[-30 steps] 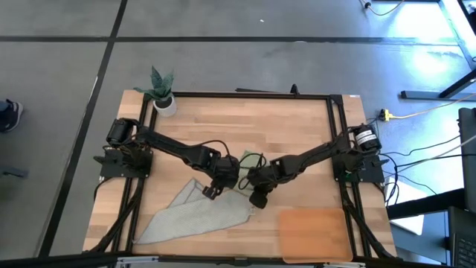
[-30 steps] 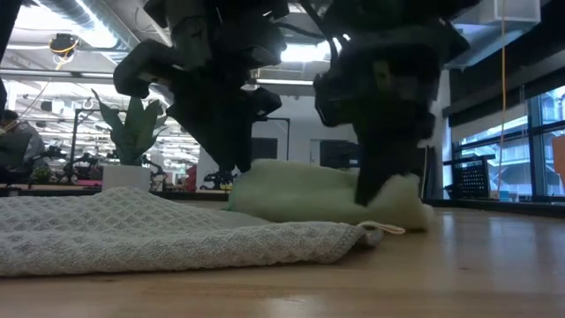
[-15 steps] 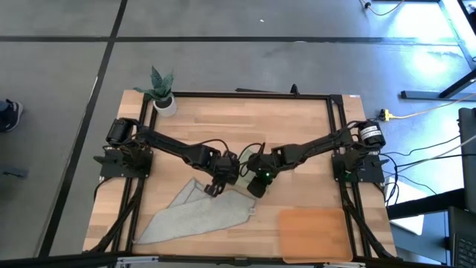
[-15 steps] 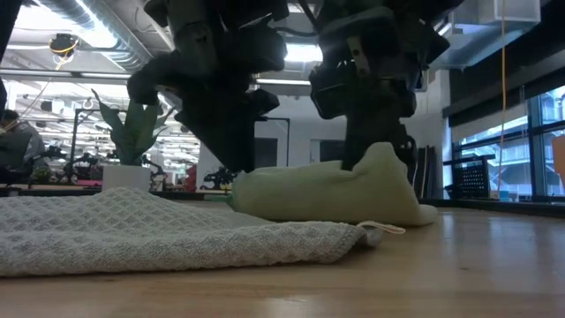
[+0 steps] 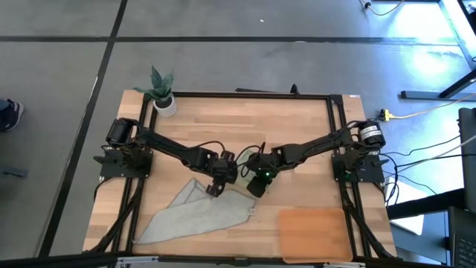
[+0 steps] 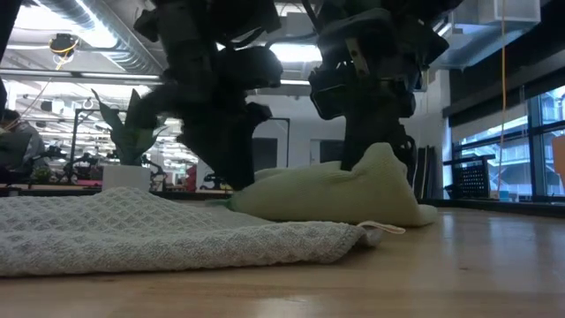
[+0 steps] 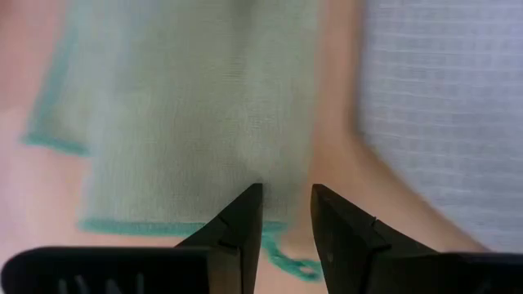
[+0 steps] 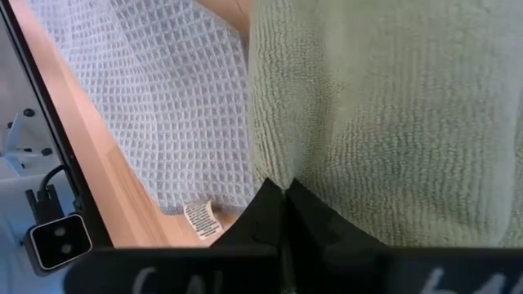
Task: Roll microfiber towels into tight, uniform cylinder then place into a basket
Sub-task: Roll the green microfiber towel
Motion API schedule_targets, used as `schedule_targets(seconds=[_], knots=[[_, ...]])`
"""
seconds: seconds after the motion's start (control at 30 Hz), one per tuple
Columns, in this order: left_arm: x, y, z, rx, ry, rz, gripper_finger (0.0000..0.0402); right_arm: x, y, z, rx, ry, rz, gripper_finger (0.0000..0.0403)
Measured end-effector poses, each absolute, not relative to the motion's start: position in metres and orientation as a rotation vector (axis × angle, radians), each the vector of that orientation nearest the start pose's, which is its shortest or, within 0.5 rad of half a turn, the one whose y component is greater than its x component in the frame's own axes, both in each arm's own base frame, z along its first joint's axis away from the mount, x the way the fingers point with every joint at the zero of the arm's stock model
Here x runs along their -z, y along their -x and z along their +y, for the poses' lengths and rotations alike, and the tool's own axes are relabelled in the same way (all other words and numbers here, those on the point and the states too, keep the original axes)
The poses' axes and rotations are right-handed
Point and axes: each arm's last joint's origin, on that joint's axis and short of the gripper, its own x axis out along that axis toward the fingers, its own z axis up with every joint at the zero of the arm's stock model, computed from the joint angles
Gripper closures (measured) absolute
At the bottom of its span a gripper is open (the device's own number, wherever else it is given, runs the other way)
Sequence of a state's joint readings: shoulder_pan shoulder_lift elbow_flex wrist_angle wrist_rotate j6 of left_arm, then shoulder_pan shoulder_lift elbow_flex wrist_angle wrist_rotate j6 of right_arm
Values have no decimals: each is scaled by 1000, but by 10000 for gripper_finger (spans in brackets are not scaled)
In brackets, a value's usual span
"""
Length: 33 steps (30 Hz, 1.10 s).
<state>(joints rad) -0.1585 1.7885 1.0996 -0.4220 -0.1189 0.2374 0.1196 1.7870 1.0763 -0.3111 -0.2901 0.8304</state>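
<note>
**Green towel pinched and tented at mid-counter**

Since a second ago: right end effector [image 5: 255, 184] pulled back from the near side toward the centre, lifting one end of the sage green towel [image 6: 331, 194] into a peak; over the last half second, barely any change, only a slight shift of the left arm.

Right end effector clenched on a fold of the green towel, fingers [image 8: 282, 219] shut tight on the cloth. Left end effector [image 5: 214, 189] released, fingertips [image 7: 245, 214] apart just over the towel's teal-stitched edge, holding nothing.

Green towel loosely bundled at the middle of the counter [image 5: 245, 119], between both end effectors, just clear of the grey towel [image 5: 197, 217], spread flat toward the front left.

Handling, as a judgement: light, soft, limp cloth, no stiffness of its own, likely to sag and unroll once freed; terry pile grippy, not slippery. Best taken at a hemmed edge or through several layers at once, so the roll stays tight.

Basket [image 5: 312, 234] at the front right, well apart from both towels, nothing in it yet
</note>
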Motion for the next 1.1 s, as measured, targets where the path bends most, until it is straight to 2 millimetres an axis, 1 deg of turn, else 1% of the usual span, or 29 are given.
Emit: schedule_targets(seconds=[0.1, 0.27, 0.43, 0.57, 0.73, 0.83, 0.97, 1.0, 1.1], knots=[[-166, -345, -50, 123, -388, 1079, 305, -166, -348, 50, 75, -835, 1120, 397], [-167, -347, -51, 147, -380, 1057, 305, -167, -349, 47, 78, -840, 1112, 397], [-161, -353, -52, 145, -376, 1031, 305, -167, -349, 46, 82, -842, 1109, 397], [-151, -354, -52, 149, -378, 1059, 305, -167, -349, 46, 83, -846, 1109, 397], [-150, -354, -52, 150, -378, 1072, 307, -167, -349, 46, 83, -846, 1107, 397], [-150, -353, -50, 144, -372, 1077, 326, -167, -349, 46, 71, -852, 1112, 397], [-149, -353, -51, 181, -348, 1085, 385, -167, -349, 46, 63, -857, 1116, 397], [-149, -353, -50, 194, -337, 1084, 393, -167, -349, 46, 61, -858, 1117, 397], [-151, -351, -51, 208, -332, 1091, 395, -167, -349, 46, 61, -859, 1118, 393]])
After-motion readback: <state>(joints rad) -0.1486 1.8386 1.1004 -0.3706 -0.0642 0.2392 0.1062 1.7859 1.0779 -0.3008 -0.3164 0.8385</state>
